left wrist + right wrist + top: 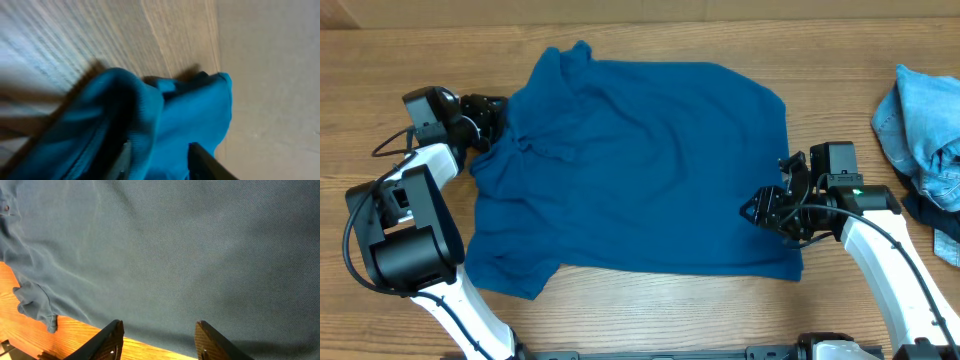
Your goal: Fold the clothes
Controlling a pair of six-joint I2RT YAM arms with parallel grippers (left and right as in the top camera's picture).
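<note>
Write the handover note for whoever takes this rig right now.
Grippers: the left gripper has its jaws apart with bunched shirt fabric between them and seems not to be clamped. The right gripper is open over the shirt's near right corner, holding nothing.
Things: the blue shirt is spread across the table, mostly flat, rumpled on the left arm's side. The light-blue garment is heaped at the right edge.
Done: shirt laid out, no fold visible.
Left: fold the blue shirt, then the light-blue garment.

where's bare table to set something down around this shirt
Bare table between the blue shirt and the denim pile, along the far edge behind the shirt, and in front between the left arm and right arm. Crowded where the left arm meets the shirt.
</note>
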